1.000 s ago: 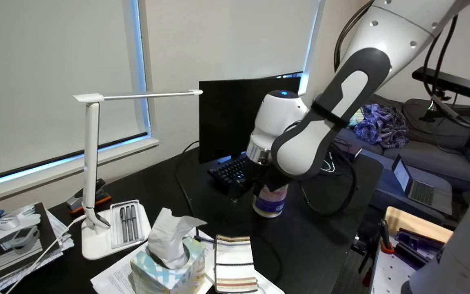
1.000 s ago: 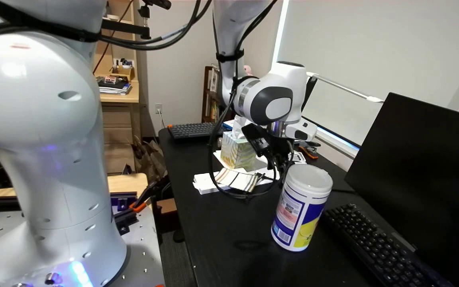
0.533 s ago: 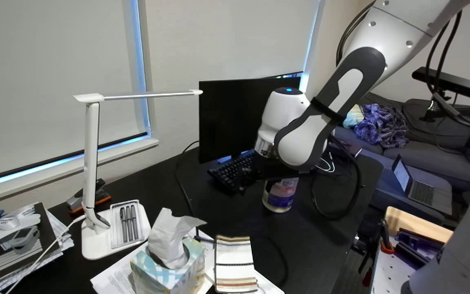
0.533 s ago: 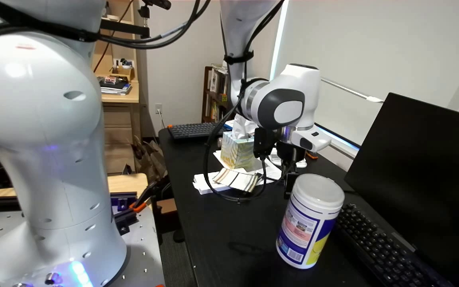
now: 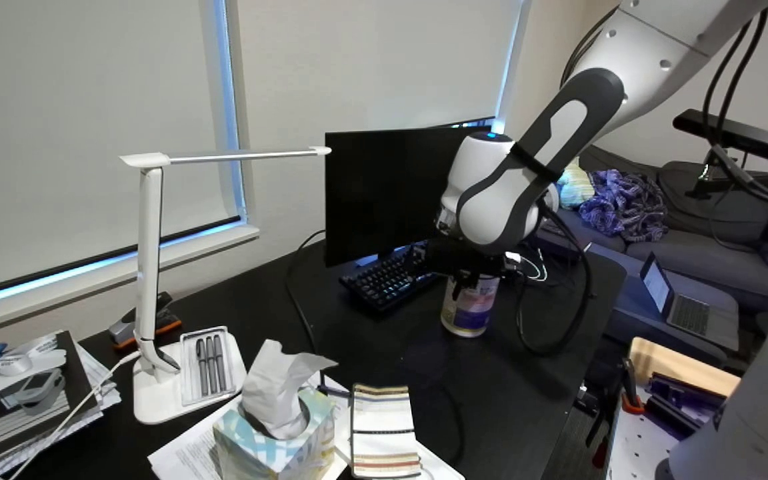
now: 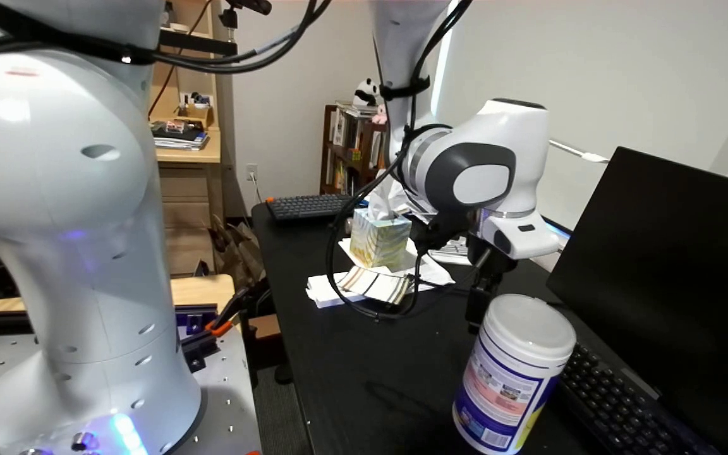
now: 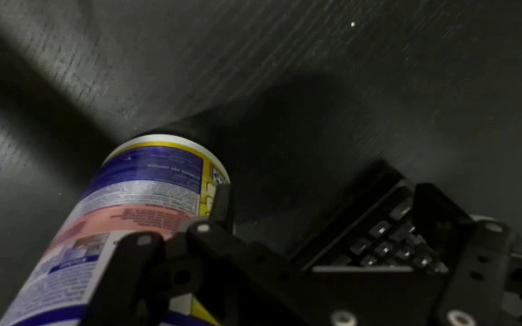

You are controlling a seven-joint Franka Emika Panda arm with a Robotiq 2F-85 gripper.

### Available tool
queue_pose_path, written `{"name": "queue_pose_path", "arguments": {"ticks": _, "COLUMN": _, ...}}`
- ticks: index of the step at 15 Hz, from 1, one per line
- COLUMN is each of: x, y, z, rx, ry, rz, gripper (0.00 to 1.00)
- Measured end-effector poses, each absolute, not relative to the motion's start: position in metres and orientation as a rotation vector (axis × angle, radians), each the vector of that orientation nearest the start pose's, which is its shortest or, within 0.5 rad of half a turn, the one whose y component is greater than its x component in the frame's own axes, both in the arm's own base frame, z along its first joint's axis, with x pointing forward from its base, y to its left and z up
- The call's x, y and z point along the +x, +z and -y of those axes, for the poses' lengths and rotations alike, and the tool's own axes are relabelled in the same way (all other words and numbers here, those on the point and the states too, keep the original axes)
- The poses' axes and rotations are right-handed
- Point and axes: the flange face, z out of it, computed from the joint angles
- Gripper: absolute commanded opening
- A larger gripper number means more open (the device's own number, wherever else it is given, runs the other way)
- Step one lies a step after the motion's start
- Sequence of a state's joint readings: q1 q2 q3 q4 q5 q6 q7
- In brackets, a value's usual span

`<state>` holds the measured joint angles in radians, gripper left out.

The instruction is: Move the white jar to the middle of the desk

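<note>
The white jar, with a purple-blue and yellow label, stands on the black desk (image 5: 504, 393) near the keyboard and monitor. It shows in both exterior views (image 5: 471, 308) (image 6: 508, 385) and at the left of the wrist view (image 7: 138, 194). My gripper (image 7: 331, 206) is open, with a wide gap between its fingers. The jar is outside this gap, beside the outer side of the left finger (image 7: 222, 206), which overlaps it in the wrist view. Contact looks likely but is not clear. In an exterior view the gripper (image 5: 440, 275) covers the jar's upper part.
The black keyboard (image 5: 387, 280) lies below the gap in the wrist view, in front of the monitor (image 5: 384, 200). A tissue box (image 6: 378, 240), a striped cloth (image 6: 376, 284) and papers lie farther along the desk. A white lamp (image 5: 149, 253) stands there. A cable loop hangs from the arm.
The arm and the jar have moved together along the desk, towards the camera in an exterior view and farther from the tissue box. The jar stays on the desk.
</note>
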<state>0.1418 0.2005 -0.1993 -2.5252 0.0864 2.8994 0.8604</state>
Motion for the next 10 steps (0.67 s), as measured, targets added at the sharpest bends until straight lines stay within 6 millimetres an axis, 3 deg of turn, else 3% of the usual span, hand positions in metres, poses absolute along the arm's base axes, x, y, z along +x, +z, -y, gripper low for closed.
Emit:
{"name": "queue_pose_path", "arguments": {"ticks": 4, "x": 0.469, "y": 0.218, "z": 0.075, "rx": -2.543, "ry": -0.25, "rz": -1.734, "gripper": 1.0}}
{"name": "queue_pose_path", "arguments": {"ticks": 10, "x": 0.442, "y": 0.207, "z": 0.118, "rx": -2.26, "ry": -0.199, "rz": -2.099, "gripper": 1.0}}
